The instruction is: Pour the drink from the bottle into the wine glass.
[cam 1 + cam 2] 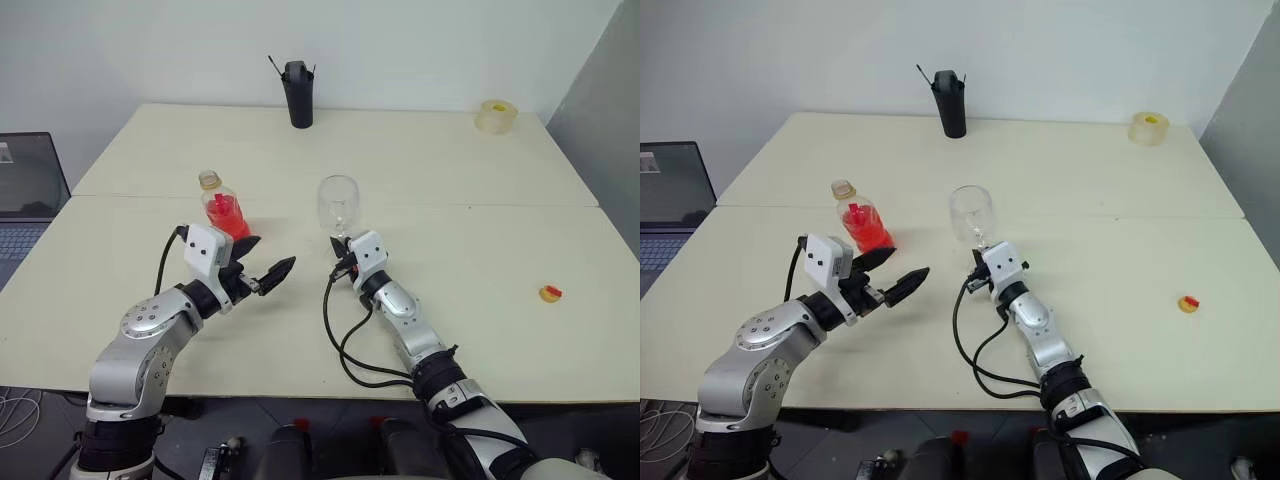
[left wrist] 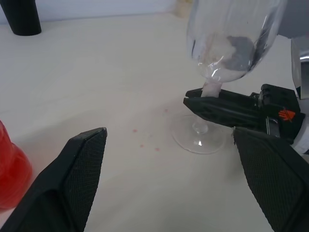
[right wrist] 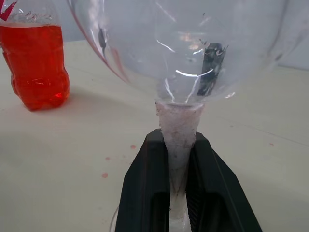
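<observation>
Right wrist view: the glass (image 3: 183, 58) stem is clamped between the right gripper's (image 3: 179, 183) fingers; the left gripper (image 1: 262, 268) is spread wide beside the bottle (image 1: 224, 208).

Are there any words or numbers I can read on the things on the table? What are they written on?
No word or number here can be read.
Small clear ribbed plastic bottle of red drink: a red and white label scrap at its top, too cut off and blurred to read.
Right gripper, shut on the clear stemmed wine glass: a small red logo mark, a shape rather than letters.
Laptop screen: too small to read.
</observation>
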You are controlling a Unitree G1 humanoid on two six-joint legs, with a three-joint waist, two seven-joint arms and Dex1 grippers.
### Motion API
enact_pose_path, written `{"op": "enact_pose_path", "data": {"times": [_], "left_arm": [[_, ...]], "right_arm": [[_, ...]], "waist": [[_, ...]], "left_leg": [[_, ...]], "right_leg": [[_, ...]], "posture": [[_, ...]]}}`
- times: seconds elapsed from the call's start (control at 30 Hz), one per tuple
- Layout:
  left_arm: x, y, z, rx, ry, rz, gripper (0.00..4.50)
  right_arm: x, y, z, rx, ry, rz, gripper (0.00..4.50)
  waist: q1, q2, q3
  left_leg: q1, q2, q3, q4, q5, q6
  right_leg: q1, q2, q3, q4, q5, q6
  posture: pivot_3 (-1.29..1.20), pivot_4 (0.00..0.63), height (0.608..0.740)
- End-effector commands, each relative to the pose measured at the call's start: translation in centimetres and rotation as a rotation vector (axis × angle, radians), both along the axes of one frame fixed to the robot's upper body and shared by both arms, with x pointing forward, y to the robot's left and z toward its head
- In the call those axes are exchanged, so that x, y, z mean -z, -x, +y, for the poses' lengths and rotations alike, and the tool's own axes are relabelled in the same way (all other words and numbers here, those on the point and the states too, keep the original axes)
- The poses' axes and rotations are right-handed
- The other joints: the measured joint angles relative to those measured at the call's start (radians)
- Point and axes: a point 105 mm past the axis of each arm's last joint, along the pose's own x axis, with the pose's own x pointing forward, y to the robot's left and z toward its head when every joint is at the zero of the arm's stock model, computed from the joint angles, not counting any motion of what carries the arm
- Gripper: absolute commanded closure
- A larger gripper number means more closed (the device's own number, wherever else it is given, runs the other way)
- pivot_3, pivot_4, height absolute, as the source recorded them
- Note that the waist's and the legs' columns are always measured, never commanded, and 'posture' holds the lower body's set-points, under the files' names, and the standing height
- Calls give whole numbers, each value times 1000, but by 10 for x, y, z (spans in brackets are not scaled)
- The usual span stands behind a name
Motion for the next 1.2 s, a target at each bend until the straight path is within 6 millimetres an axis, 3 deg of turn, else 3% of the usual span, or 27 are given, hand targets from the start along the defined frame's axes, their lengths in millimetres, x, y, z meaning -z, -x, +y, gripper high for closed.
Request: {"op": "enact_pose_path", "data": {"times": [0.03,0.17,0.4,0.57,0.97,1.0,1.2], "left_arm": [[-8,-1,-4,18,6,-35,0],[-7,-4,2,-16,11,-37,0],[-6,-13,28,-152,38,-55,0],[-3,-13,27,-151,38,-50,0],[2,-13,30,-159,30,-40,0],[2,-13,31,-159,30,-39,0],[5,-12,37,-186,33,-35,0]], "right_arm": [[42,2,-15,26,68,170,4362],[53,6,-13,-23,105,221,4362],[45,3,-10,-42,101,211,4362],[41,0,-9,-49,114,211,4362],[32,-1,-8,-55,107,195,239],[30,-1,-8,-59,108,189,35],[13,12,-10,-146,88,181,35]], "waist": [[0,0,0],[0,0,0],[-1,0,0],[-2,0,0],[-2,0,1],[-2,0,1],[1,0,1]], "left_leg": [[1,0,-1,-1,0,0],[6,1,-1,-2,0,0],[11,1,-1,-4,0,0],[11,1,-1,-4,0,0],[9,1,-1,-5,0,0],[9,1,-1,-5,0,0],[4,1,-3,-5,0,0]], "right_leg": [[1,0,0,-1,0,0],[7,0,0,-5,0,0],[11,0,0,-6,0,-1],[11,-1,0,-6,0,-1],[10,-1,0,-6,-1,-1],[10,-1,0,-6,-1,-1],[7,-2,-1,-7,-1,-1]], "posture": [[0,150,740],[0,150,740],[0,150,740],[0,150,740],[0,150,740],[0,150,740],[0,150,740]]}}
